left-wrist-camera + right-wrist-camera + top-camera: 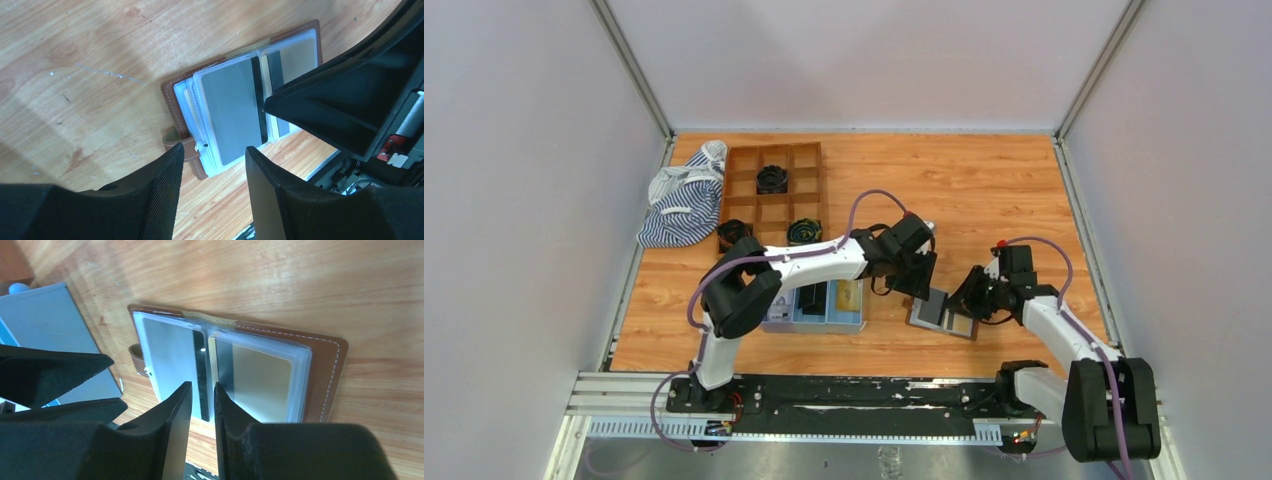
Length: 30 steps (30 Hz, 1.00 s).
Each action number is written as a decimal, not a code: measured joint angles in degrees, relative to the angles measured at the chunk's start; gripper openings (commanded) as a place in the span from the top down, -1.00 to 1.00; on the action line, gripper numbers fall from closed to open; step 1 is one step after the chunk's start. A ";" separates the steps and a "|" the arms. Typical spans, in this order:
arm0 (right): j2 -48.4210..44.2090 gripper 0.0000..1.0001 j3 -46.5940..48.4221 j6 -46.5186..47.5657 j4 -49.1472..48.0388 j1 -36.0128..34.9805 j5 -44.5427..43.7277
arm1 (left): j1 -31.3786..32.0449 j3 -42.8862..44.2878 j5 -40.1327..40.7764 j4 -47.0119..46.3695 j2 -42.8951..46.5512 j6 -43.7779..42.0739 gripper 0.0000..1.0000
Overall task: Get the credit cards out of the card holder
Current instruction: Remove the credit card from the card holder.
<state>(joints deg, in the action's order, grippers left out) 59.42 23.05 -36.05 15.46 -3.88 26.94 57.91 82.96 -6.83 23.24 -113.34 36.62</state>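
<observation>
The brown leather card holder [942,310] lies open on the table between my two grippers. It also shows in the left wrist view [175,102] and the right wrist view [325,365]. Its clear sleeves hold a grey card [232,112] with a black stripe and a gold card [262,385]. My left gripper [215,150] is open and empty, hovering just off the holder's strap side. My right gripper [203,386] hovers over the holder's middle fold, its jaws only a narrow gap apart with nothing between them.
The blue three-compartment tray [779,315] stands just left of the holder, under my left arm, and shows in the right wrist view [55,325]. The wooden grid box [769,190] and a striped cloth [684,195] are at the back left.
</observation>
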 measured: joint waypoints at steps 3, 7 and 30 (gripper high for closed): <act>2.14 0.47 0.00 0.07 -0.37 0.00 0.24 | 0.04 -0.09 -0.79 -1.07 -0.63 0.24 -0.04; 3.56 0.48 -0.11 -0.11 -2.14 0.00 1.38 | 0.02 -0.04 -1.60 -2.14 -3.13 0.46 0.04; 1.62 1.00 -7.04 -6.73 -12.87 0.37 4.11 | -1.09 0.28 0.24 -0.02 -5.68 1.31 1.00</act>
<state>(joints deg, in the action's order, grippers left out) 61.04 16.01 -42.78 2.59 -3.51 31.05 56.82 83.24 -6.59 23.22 -119.02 37.93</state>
